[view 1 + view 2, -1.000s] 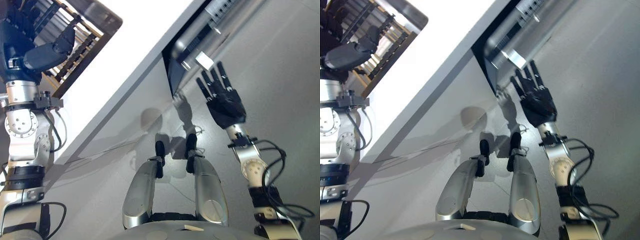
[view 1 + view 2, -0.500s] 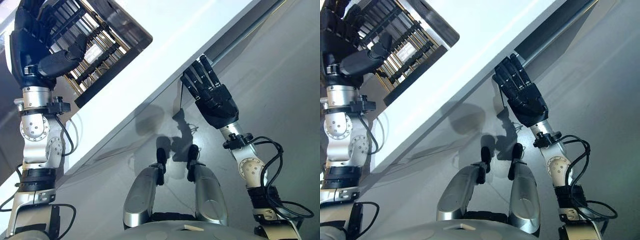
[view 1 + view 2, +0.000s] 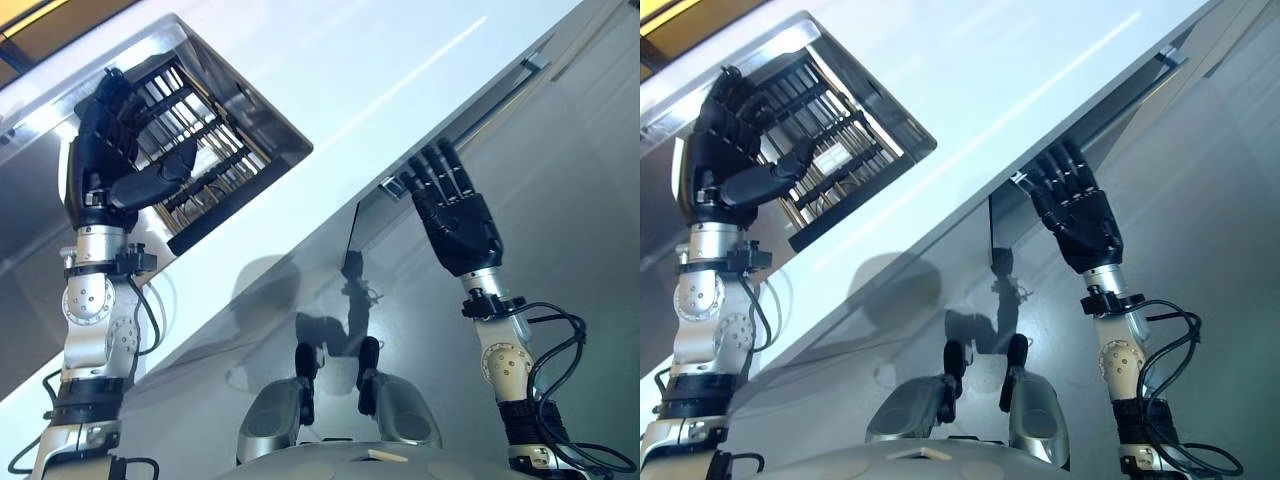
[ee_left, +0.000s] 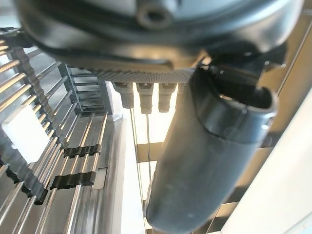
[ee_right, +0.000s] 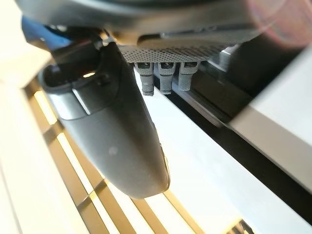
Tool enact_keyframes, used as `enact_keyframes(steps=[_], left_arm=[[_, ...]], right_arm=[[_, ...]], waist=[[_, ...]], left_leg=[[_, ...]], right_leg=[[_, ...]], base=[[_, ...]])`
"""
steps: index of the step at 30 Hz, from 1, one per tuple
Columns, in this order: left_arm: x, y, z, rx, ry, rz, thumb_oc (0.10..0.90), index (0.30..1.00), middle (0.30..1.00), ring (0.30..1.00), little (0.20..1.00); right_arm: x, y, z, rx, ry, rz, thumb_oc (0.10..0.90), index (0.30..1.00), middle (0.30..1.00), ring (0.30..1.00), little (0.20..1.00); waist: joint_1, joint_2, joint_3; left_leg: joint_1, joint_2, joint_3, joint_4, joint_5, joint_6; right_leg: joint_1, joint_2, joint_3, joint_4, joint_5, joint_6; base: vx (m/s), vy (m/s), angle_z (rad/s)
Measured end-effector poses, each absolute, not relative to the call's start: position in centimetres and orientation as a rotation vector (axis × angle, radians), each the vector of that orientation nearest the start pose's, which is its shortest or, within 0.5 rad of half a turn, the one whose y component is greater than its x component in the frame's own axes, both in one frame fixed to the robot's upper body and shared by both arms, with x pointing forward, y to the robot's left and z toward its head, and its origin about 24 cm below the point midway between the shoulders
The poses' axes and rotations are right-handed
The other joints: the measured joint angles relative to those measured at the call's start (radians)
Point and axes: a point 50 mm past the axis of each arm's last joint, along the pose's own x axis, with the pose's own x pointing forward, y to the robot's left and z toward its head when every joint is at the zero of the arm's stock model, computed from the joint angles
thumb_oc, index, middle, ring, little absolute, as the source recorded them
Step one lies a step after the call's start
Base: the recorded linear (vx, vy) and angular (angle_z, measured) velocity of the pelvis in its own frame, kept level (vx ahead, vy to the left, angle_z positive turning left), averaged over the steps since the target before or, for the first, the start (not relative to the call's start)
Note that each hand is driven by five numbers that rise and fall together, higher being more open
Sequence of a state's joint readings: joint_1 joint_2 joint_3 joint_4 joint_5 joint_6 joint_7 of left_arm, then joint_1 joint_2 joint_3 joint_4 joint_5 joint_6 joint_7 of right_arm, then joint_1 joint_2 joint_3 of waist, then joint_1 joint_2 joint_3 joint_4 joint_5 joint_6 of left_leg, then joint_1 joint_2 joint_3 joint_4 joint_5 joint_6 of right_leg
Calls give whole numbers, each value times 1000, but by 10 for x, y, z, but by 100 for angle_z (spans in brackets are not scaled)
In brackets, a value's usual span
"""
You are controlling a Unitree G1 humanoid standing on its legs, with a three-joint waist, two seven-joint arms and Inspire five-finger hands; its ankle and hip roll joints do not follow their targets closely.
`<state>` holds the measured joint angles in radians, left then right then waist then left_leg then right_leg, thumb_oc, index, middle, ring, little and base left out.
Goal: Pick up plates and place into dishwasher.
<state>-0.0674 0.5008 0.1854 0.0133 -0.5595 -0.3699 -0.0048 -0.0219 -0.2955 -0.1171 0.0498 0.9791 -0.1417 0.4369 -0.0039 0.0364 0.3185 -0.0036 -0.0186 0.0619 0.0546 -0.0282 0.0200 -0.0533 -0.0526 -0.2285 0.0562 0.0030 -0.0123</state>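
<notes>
Presently, left robot hand [image 3: 105,170]: raised over the near left corner of the rack, palm towards the rack; fingers straight and apart, thumb stretched across below them; nothing held.
Left robot hand, wrist view [image 4: 204,146]: thumb juts out past the palm, the rack's bars beyond it; no contact with them to be made out.
Right robot hand [image 3: 460,215]: held up at the bench's front edge, well apart from the left; fingers straight and spread, nothing in them; fingertips [image 3: 430,170] at the dark opening, contact cannot be told.
Rack [image 3: 215,140]: rack of flat-lying metal rods joined by black strips, sunk into a steel-rimmed recess at the left end of the bench.
White block [image 4: 22,129]: lodged among the rack's bars, close by the left thumb.
Bench [image 3: 380,90]: white top running slantwise across the head views.
Dark opening [image 3: 365,215]: narrow black gap under the bench's front edge, just beside the right robot hand.
Plates: position cannot be told from these views.
</notes>
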Motion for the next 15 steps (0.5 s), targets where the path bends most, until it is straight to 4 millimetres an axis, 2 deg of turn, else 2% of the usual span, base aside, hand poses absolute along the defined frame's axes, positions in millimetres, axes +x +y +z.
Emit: enact_keyframes(steps=[3, 5, 6, 7, 11, 15], left_arm=[[247, 277, 128, -60, -483, 163, 800, 900, 900, 900, 900], [245, 277, 122, -69, -468, 170, 800, 900, 900, 900, 900], [245, 277, 119, -73, -458, 172, 800, 900, 900, 900, 900], [245, 277, 118, -77, -454, 173, 800, 900, 900, 900, 900], [245, 276, 117, -85, -452, 171, 800, 900, 900, 900, 900], [247, 275, 117, -96, -447, 171, 800, 900, 900, 900, 900]], right_arm=[[246, -236, 61, 644, -287, 139, 800, 900, 900, 900, 900], [243, -239, 44, 699, -228, 35, 800, 900, 900, 900, 900], [240, -239, 28, 750, -177, -46, 800, 900, 900, 900, 900], [238, -239, 23, 767, -156, -74, 800, 900, 900, 900, 900], [220, -239, -24, 854, 29, -283, 800, 900, 900, 900, 900], [195, -243, -61, 789, 224, -434, 800, 900, 900, 900, 900]], waist=[[-1, -9, -41], [-1, -17, -74], [-3, -19, -80], [-4, -19, -83], [-13, -18, -85], [-28, -11, -88]], left_leg=[[44, 1, 0, -36, 2, -1], [59, 2, 3, -58, 3, -3], [74, 3, 3, -64, 4, -4], [77, 3, 3, -66, 4, -4], [102, 4, 3, -78, 5, -5], [113, 3, 4, -78, 6, -3]], right_leg=[[42, 9, 0, -37, 2, 2], [51, 13, 2, -51, 1, 3], [68, 14, 2, -58, 1, 3], [70, 14, 3, -60, 1, 3], [92, 14, 5, -65, 0, 5], [97, 15, 23, -55, -2, 8]], base=[[39, -11, -1], [32, 0, -3], [0, 0, 0], [0, 0, 0], [0, 0, 0], [0, -13, -4]])
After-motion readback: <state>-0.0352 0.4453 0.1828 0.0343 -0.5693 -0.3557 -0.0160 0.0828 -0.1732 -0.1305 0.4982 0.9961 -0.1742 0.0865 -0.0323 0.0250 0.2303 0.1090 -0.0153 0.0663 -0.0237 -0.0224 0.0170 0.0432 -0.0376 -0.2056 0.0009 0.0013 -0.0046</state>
